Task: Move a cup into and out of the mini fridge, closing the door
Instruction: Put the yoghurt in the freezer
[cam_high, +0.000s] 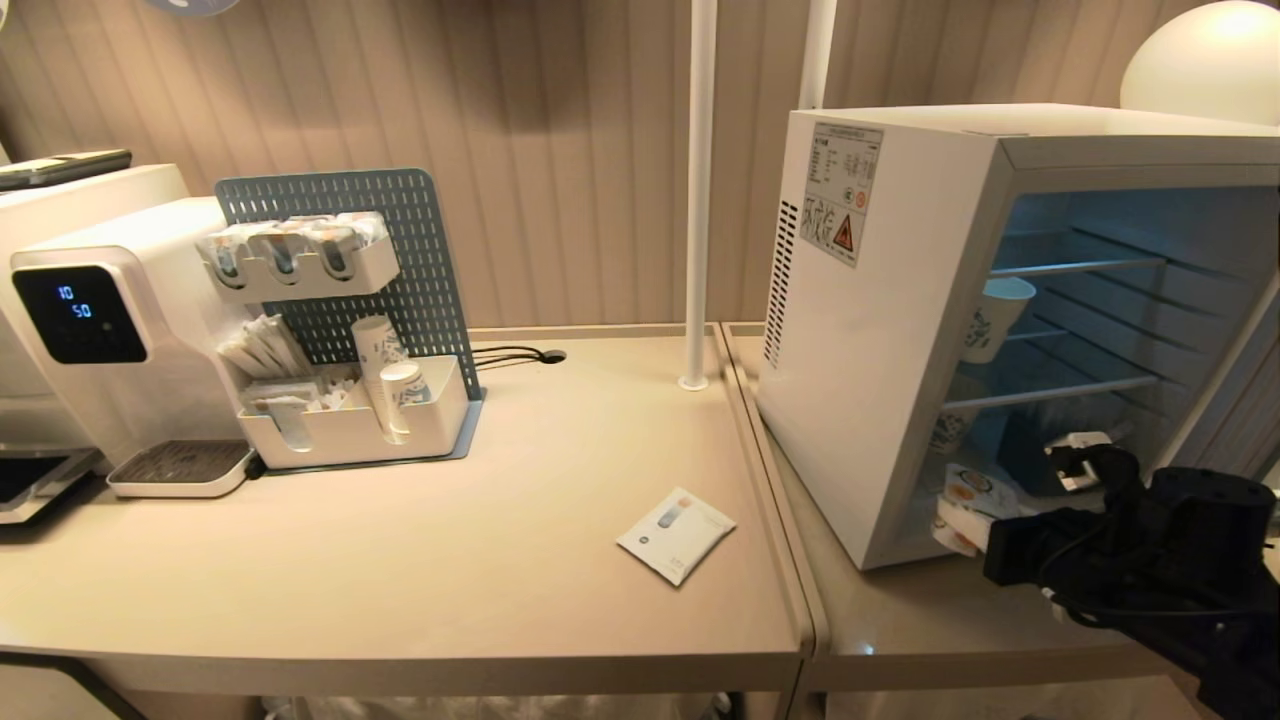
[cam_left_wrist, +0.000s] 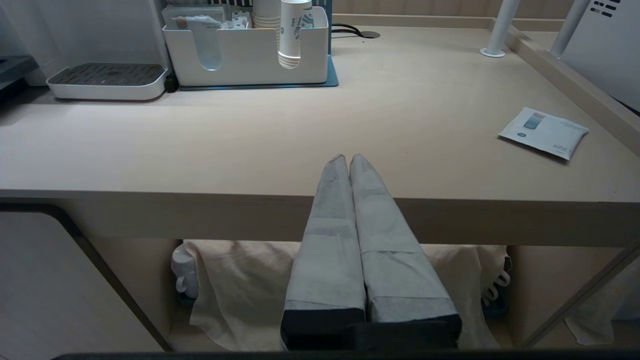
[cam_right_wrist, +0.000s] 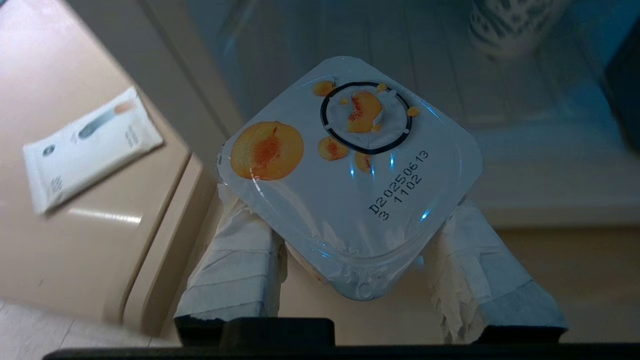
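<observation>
Black right arm (cam_high: 1150, 545) with cables; fingers (cam_right_wrist: 235, 270) wrapped in white tape.

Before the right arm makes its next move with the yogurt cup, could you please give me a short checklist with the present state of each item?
1. Grip: right gripper is shut on the cup, a finger on each side: ok.
2. Cup's foil lid intact and flat: ok.
3. Mini fridge open, bottom compartment facing the cup: ok.
4. Paper cup on the shelf above, apart from the held cup: ok.
5. Where the door stands relative to the arm: cannot tell.
6. Left gripper shut, parked at the table's front edge: ok.
</observation>
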